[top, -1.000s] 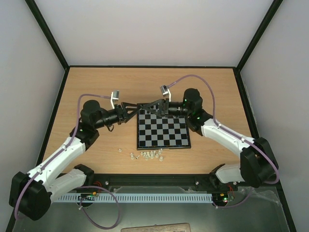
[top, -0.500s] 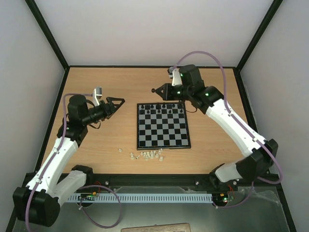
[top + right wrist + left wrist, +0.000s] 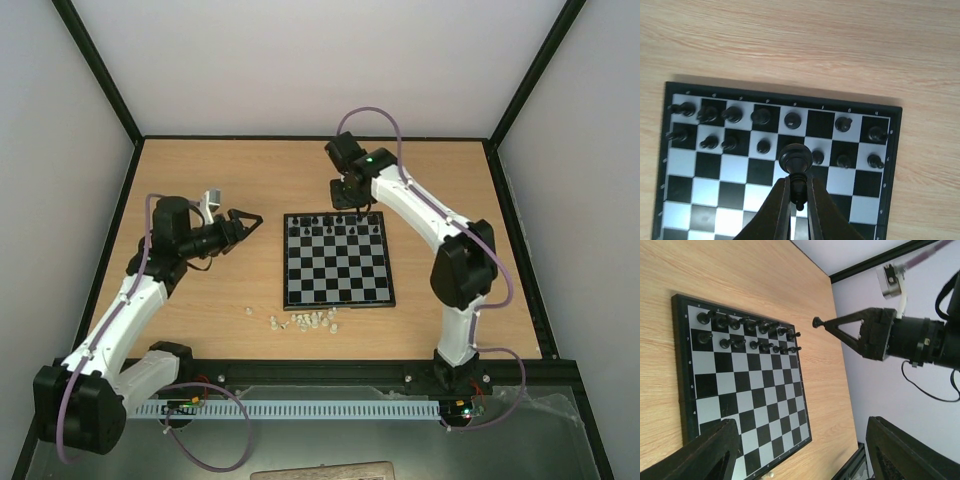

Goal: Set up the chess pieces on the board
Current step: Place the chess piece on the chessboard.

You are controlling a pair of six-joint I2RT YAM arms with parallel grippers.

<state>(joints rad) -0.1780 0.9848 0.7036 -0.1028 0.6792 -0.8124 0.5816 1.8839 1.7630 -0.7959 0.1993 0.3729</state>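
wood table and pale walls looked the same as a second before; only your arms had moved. back then both claws were nose to nose over the far rim of the board [image 3: 338, 285]. since then the left claw [image 3: 247, 221] had opened wide and pulled away. the board lay well off past its tips, and it held nothing. the right claw [image 3: 798, 186] had swung up and round. it was clenched tight on one black chess piece [image 3: 795, 157], which stuck out from between its fingers. right under that claw stood the other chess pieces [image 3: 732, 114], in the two far rows of the board. one square in the last row, just past the held piece and a bit to its right, looked bare. the square straight under the held piece was hidden, so you could not tell if it was full. the move looked like a hand-over from the left claw to the right. it meant the black side was almost done, with this piece left to set down. the small whitish pieces [image 3: 305, 322] lay in a heap off the board, well away from both claws.
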